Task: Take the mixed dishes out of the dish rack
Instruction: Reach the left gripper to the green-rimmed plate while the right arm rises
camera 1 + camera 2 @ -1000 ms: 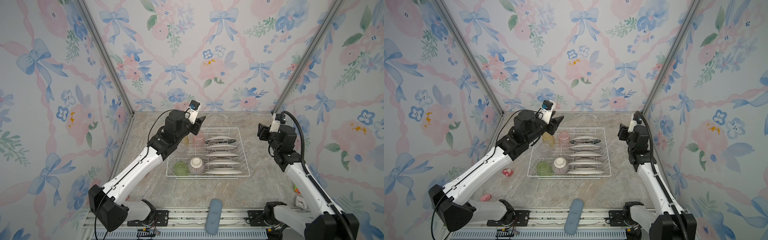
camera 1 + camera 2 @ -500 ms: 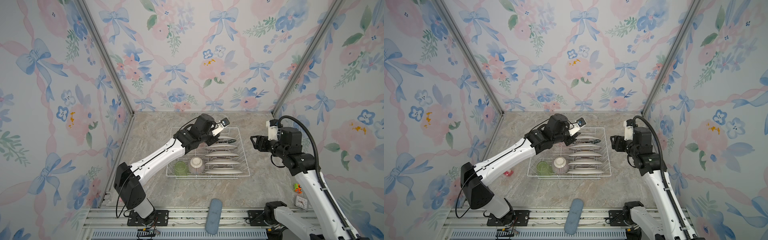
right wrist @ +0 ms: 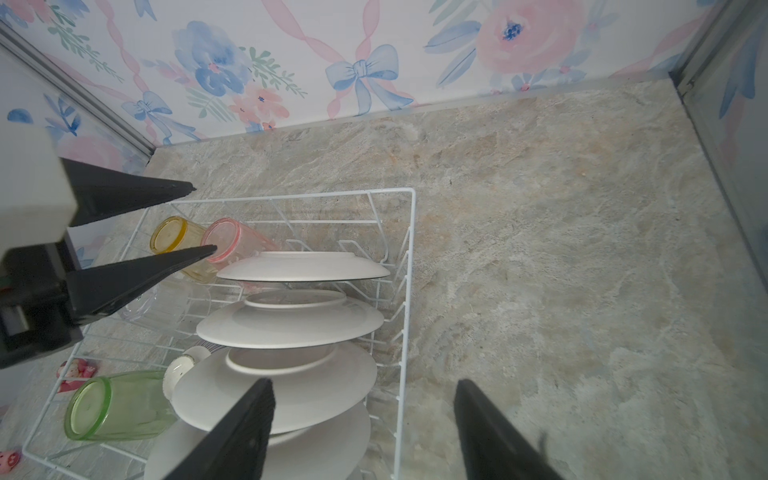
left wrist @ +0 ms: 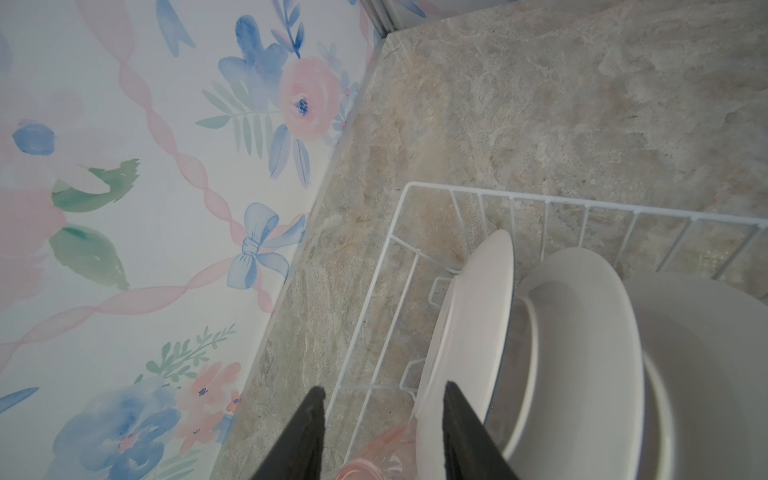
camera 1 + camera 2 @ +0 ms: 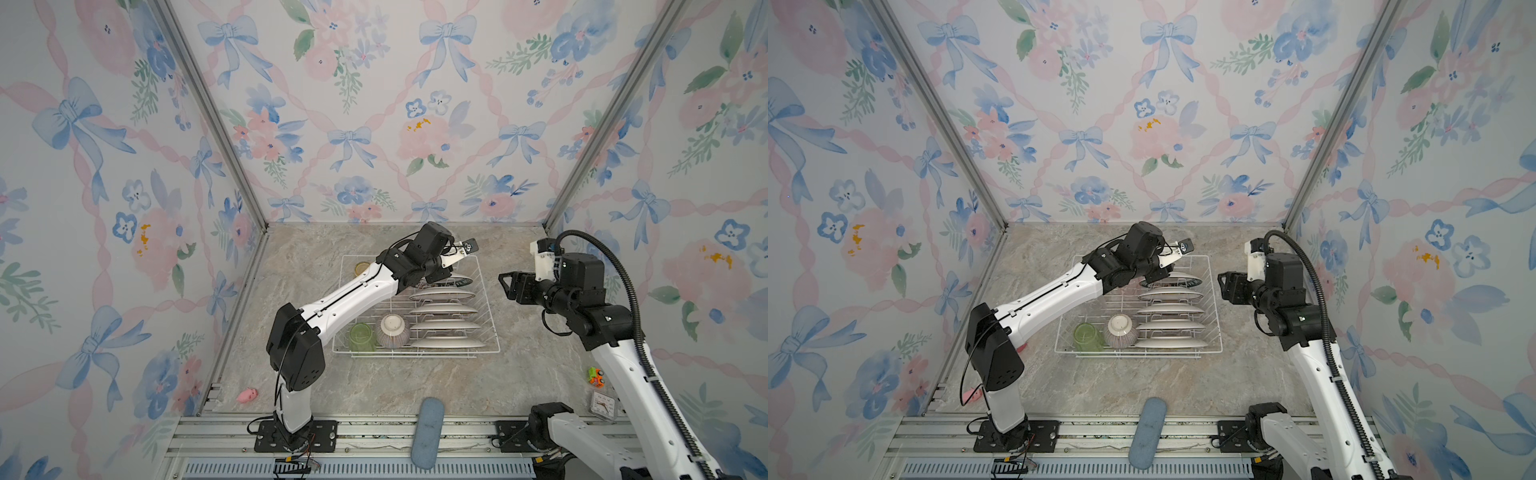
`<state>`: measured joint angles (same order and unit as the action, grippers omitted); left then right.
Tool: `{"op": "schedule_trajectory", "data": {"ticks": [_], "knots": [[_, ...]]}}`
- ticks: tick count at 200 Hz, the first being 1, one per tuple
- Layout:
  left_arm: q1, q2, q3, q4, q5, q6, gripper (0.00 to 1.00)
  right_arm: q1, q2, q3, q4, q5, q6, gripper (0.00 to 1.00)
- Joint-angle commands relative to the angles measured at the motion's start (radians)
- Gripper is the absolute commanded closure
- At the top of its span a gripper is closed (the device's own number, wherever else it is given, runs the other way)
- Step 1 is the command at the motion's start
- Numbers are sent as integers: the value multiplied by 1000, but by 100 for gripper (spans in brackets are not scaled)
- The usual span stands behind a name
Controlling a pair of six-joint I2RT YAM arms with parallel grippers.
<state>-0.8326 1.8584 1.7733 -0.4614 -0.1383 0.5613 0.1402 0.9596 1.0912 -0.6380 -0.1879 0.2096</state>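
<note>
within the wire rack (image 5: 484, 291) stand smooth round plates (image 5: 443, 309).

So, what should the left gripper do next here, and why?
Probably lower the left gripper a little and close on the rearmost plate: its jaws stand open, holding nothing, with that plate's rim apparently between them in the dish rack.

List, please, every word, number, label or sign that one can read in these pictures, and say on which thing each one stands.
None can be read.
Small square dial on the table: markings too small to read.
White mark on the right arm: too small to read.
Plates and dish rack: no lettering visible.
</note>
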Motion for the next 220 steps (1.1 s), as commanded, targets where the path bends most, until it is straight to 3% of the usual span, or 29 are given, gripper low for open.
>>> {"op": "schedule_trajectory", "data": {"ticks": [1, 48, 71, 156, 187, 220], "knots": [[-8, 16, 45, -65, 38, 50, 57, 9, -8, 33, -29, -12, 9, 28], [-24, 35, 47, -116, 63, 67, 59, 9, -1, 30, -16, -23, 19, 28], [-34, 57, 52, -124, 45, 78, 66, 10, -1, 29, -15, -24, 21, 28], [-34, 135, 99, -140, -9, 109, 65, 10, -17, 12, -20, -17, 23, 27], [-30, 167, 118, -157, -22, 126, 74, 10, -21, 8, -20, -7, 20, 27], [-19, 192, 129, -157, -39, 148, 75, 10, -24, 6, -21, -4, 18, 26]]}}
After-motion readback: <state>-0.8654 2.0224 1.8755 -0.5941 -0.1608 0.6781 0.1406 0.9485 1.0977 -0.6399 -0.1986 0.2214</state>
